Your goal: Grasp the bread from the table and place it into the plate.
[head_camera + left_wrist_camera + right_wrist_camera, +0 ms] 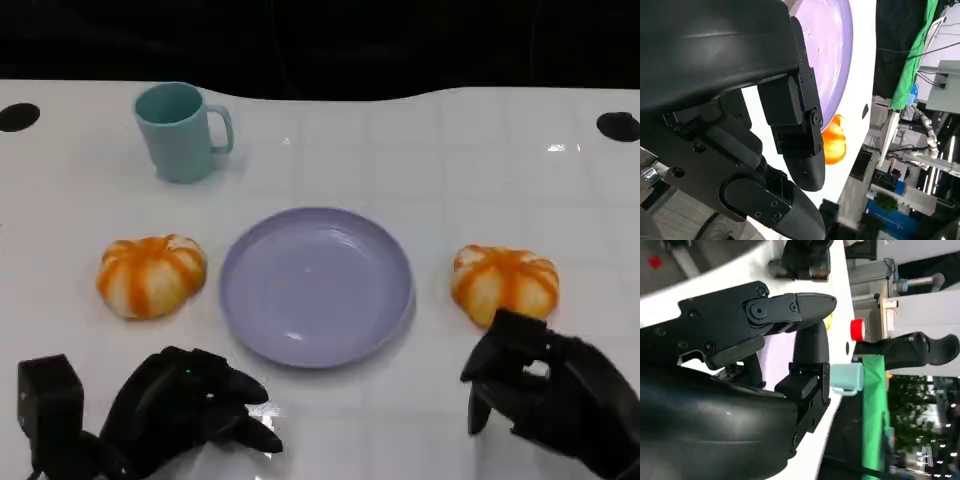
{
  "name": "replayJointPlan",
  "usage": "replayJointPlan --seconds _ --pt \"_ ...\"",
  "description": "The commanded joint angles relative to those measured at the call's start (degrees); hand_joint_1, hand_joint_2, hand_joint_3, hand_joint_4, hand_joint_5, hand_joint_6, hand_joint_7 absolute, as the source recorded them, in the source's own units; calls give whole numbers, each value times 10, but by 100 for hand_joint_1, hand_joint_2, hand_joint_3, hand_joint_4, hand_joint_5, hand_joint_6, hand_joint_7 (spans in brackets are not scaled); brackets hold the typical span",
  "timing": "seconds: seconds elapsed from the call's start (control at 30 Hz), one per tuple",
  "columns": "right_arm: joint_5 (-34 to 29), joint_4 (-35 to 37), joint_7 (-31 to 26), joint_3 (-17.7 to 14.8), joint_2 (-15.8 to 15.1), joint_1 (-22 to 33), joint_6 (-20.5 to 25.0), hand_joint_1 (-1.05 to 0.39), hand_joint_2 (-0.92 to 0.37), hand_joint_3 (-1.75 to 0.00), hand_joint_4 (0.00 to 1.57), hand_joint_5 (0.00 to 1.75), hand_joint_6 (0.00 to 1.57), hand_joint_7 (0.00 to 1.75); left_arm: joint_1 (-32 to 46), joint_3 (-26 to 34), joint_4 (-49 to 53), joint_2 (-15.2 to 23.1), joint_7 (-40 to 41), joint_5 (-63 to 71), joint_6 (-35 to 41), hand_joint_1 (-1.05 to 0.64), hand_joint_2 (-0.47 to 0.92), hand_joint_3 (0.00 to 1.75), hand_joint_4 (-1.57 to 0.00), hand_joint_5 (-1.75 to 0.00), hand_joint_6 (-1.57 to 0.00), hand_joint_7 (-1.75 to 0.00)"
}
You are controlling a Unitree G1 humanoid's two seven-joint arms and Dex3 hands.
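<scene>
Here the round orange-and-white striped bread roll lies on the white worktop, just ahead of the right robot hand, whose fingers are apart and hold nothing. A second like roll sits ahead of the left robot hand, also empty with loosely spread fingers. Between the rolls lies the bare lilac round plate; a teal mug stands beyond. The reach seems barely begun; next, a hand must advance over its roll and close.
</scene>
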Motion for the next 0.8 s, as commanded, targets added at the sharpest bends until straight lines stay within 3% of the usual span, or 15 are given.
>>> replayJointPlan --seconds 0.03,0.1,0.27,0.37,0.57,0.8 --pt "-37 18 -15 -13 -26 -27 -68 -49 -92 -29 42 140 36 94 2 1 -1 6 3 3 -4 -105 72 0 -157 -19 -156 0" --pt "-58 22 -26 -15 -38 -38 -82 -48 -92 -29 42 131 37 85 2 1 -1 6 1 2 -5 -105 72 0 -157 -19 -156 0" --pt "-132 14 -66 -17 -75 -62 -92 -48 -92 -10 41 87 49 28 3 2 -3 4 0 -1 2 -105 71 0 -157 -20 -157 0" --pt "-191 2 -95 -17 -100 -71 -95 -52 -92 -6 34 72 48 13 -1 4 3 2 -4 -6 4 -105 70 0 -157 -20 -157 -1" --pt "-331 -17 -165 -11 -157 -85 -103 -65 -92 -7 37 29 37 0 -6 5 6 2 -1 -5 10 -105 69 0 -157 -23 -157 -3" --pt "-487 -43 -228 24 -187 -107 -65 -71 -90 -2 32 19 24 0 -2 4 2 4 3 -1 5 -105 69 0 -157 -24 -157 -3"
